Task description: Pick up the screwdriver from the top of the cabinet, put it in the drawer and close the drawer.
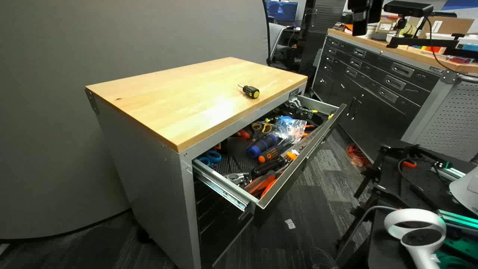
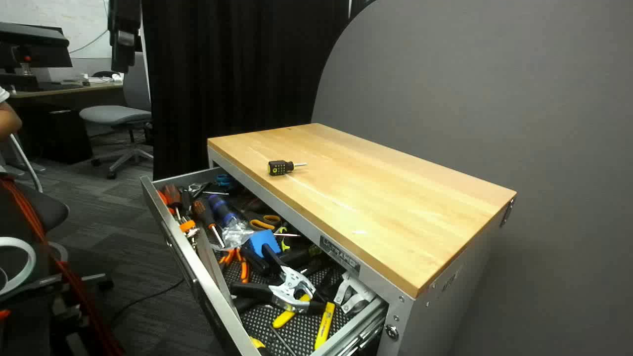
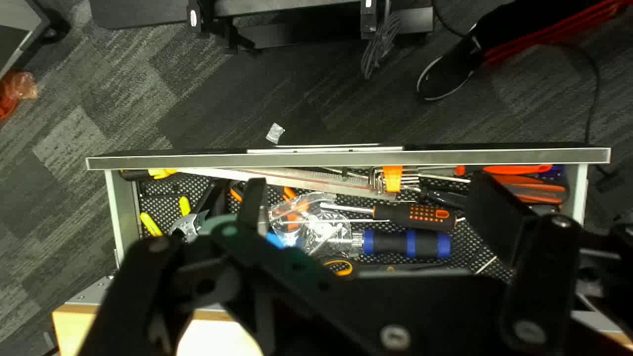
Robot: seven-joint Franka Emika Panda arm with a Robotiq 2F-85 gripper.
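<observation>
The stubby black and yellow screwdriver (image 1: 250,92) lies on its side on the light wooden top of the grey cabinet (image 1: 160,101), near the edge above the drawer. It also shows in an exterior view (image 2: 281,167); the wrist view does not show it. The top drawer (image 1: 298,164) is pulled out and full of tools; it also shows in the wrist view (image 3: 346,159). My gripper (image 3: 372,202) is open and empty, its fingers wide apart, well above the drawer. Only its lower end shows in both exterior views, high up (image 1: 360,28) (image 2: 122,62).
Jumbled tools fill the drawer, among them a blue and black driver (image 3: 406,243), an orange-dotted driver (image 3: 415,216) and a metal clamp (image 2: 292,289). A grey partition (image 1: 149,37) stands behind the cabinet. A black cart (image 1: 422,186) stands opposite the drawer. A person's shoe (image 3: 447,74) is on the floor.
</observation>
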